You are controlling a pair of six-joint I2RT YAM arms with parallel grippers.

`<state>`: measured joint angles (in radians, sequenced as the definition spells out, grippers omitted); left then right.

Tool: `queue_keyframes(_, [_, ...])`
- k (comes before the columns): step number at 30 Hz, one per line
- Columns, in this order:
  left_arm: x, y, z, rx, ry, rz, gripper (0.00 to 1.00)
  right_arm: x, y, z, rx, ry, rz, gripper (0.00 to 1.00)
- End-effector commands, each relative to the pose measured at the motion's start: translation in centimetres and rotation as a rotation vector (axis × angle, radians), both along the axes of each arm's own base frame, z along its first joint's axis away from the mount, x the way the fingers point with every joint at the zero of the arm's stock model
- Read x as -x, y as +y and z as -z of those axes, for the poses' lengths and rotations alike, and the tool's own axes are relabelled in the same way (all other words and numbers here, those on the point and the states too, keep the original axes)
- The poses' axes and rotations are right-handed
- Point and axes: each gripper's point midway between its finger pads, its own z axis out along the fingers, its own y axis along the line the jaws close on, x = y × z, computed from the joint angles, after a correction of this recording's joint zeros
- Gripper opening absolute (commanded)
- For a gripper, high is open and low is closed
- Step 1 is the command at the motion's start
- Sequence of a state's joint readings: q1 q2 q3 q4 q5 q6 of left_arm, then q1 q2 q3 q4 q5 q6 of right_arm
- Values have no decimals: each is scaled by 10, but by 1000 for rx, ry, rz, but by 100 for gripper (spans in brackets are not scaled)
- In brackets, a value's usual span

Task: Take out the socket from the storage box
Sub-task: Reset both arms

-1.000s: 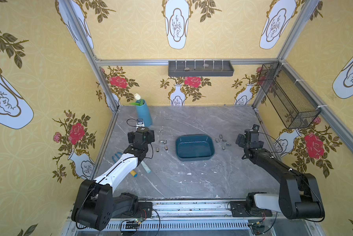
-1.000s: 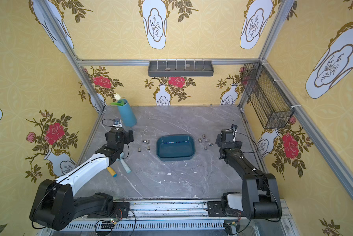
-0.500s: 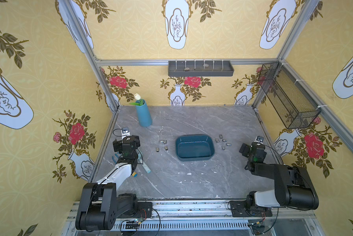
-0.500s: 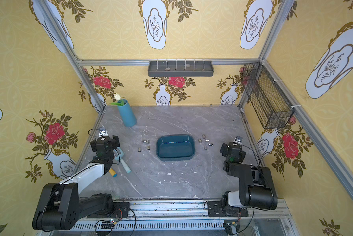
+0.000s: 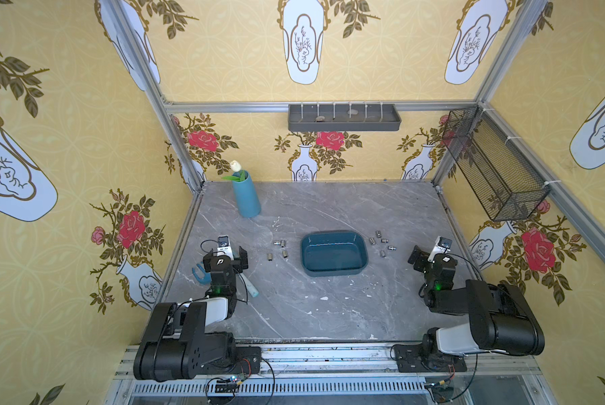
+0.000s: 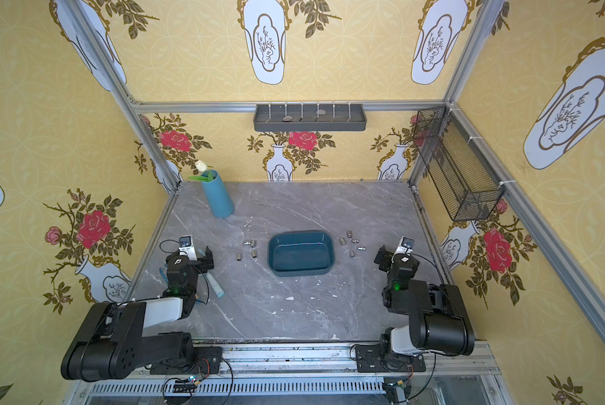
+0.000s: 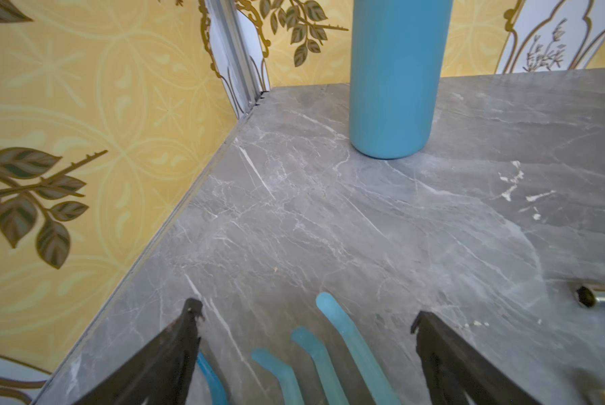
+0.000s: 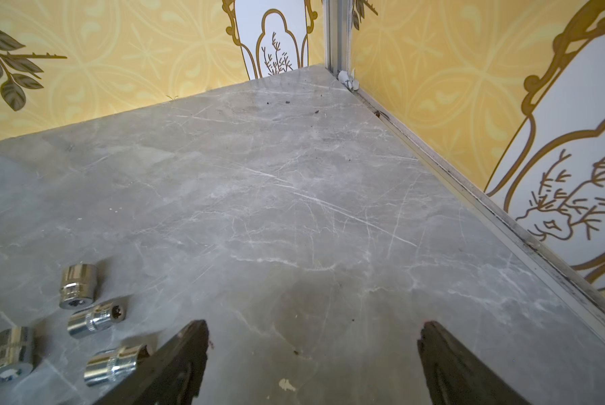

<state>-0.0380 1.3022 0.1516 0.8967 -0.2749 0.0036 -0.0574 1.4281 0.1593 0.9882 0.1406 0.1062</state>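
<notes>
The jaws of the left gripper (image 7: 306,317) are seen spread wide apart in the left wrist view, dark wedge-shaped tips with nothing between them but soft, translucent blue prongs (image 7: 343,336) lying on the worktop (image 7: 329,217). The jaws of the right gripper (image 8: 313,331) are likewise held wide apart over bare grey marbled stone, nothing gripped. Just beside its one tip, at the lower left of the right wrist frame, four short chromed sockets (image 8: 96,319) are scattered, cylindrical, knurled and mirror-bright, some upright and some on their sides. In both top views the storage box (image 5: 334,253) (image 6: 300,253) is found at the centre of the frame, on the worktop between the two arms and well apart from both: a shallow dark teal plastic tub, smooth-rimmed, rounded-rectangular, its long axis running left to right across the picture, its opening turned upward. Its glossy floor is seen without any socket on it. Small metal sockets lie on the stone on either side of it, a group to its left (image 5: 280,248) and a group to its right (image 5: 381,242). A matte blue cylindrical vase (image 5: 246,194) stands toward the upper left of the worktop.
</notes>
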Motion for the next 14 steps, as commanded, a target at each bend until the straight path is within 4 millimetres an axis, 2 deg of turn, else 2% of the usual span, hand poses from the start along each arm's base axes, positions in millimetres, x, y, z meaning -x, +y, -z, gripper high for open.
queue_keyframes(1, [-8, -6, -24, 4, -100, 36, 100, -6, 2, -16, 4, -69, -10, 98])
queue_keyframes(14, [-7, -6, -27, 3, -118, 36, 100, -6, 2, -16, 10, -71, -12, 98])
